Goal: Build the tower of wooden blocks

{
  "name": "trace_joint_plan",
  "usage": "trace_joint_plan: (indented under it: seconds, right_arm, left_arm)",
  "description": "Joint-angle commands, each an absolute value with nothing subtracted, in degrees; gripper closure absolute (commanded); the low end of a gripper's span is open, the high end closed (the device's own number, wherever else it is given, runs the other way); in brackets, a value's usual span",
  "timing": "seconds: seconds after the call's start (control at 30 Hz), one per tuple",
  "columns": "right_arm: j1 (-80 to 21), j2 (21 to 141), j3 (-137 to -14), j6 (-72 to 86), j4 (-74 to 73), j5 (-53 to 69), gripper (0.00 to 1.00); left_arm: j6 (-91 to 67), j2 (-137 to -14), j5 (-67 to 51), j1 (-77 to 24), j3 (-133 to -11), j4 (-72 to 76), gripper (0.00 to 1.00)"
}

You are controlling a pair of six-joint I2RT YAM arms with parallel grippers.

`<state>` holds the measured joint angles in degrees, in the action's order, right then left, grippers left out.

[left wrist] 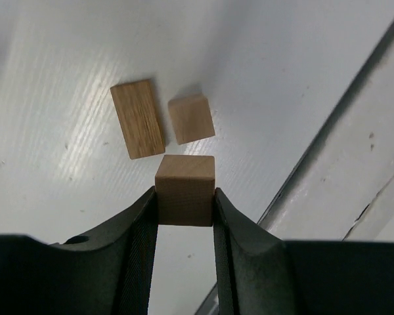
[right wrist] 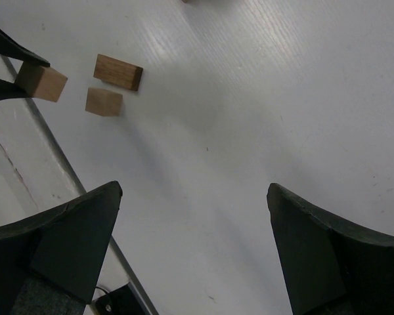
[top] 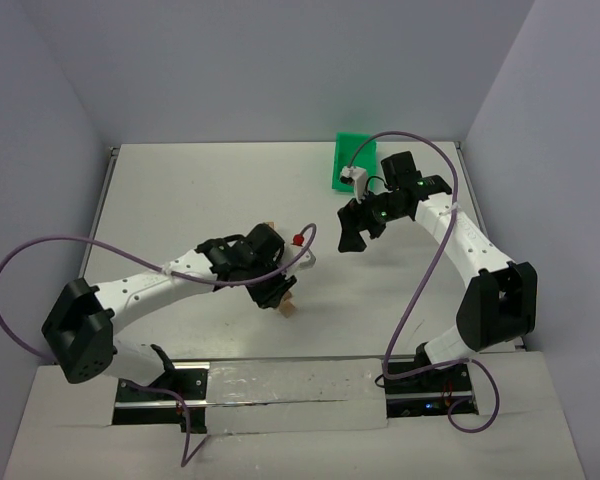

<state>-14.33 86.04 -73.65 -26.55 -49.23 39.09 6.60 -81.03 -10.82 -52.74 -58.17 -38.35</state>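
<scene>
Left tool [left wrist: 186,194] is clenched on one wood cube [left wrist: 185,176], centre of the left wrist frame. Above it in that frame a loose cube [left wrist: 191,118] and a longer block [left wrist: 138,119] lie on the worktop [left wrist: 282,65], near each other, not touching. Right tool [right wrist: 194,190] is released, jaws wide, holding nothing.

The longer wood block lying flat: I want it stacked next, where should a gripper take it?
Probably from above, across its two long sides at mid-length: the longer block lies flat, and the small block beside it leaves a narrow gap.
</scene>
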Motion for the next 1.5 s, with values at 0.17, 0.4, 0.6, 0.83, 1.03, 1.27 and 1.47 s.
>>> trace_joint_plan:
  seconds: [0.17,0.4,0.6,0.83,1.03,1.27,1.47]
  right_arm:
    - [-13.4,83.2,-73.5,-25.8,-47.9,39.6,0.0]
    - [-12.4,83.4,-74.0,-25.7,-47.9,40.4,0.0]
    - [-11.7,83.2,-74.6,-26.1,-48.3,40.2,0.0]
    - [-11.0,83.0,-74.3,-26.5,-48.3,40.4,0.0]
    - [-10.4,83.1,-74.2,-27.1,-48.6,40.6,0.0]
    - [-10.3,83.7,-74.4,-27.5,-48.8,40.8,0.0]
    - [-10.2,84.3,-74.4,-27.8,-49.1,41.1,0.0]
  left_arm:
    - [-14.8,-84.8,-3.2,-56.2,-55.8,-38.6,1.0]
    - [-19.8,-84.5,-2.8,-60.3,-53.7,-35.6,1.0]
    - [-22.6,-88.1,-1.7,-60.5,-54.5,-33.7,1.0]
    - [-23.1,-90.4,-0.4,-60.5,-55.3,-31.9,1.0]
    - [-21.9,-92.8,2.8,-60.5,-56.0,-29.4,1.0]
    - [-19.6,-94.9,5.2,-60.4,-56.7,-26.1,1.0]
    - [-17.2,-96.9,6.6,-60.0,-58.4,-24.0,1.0]
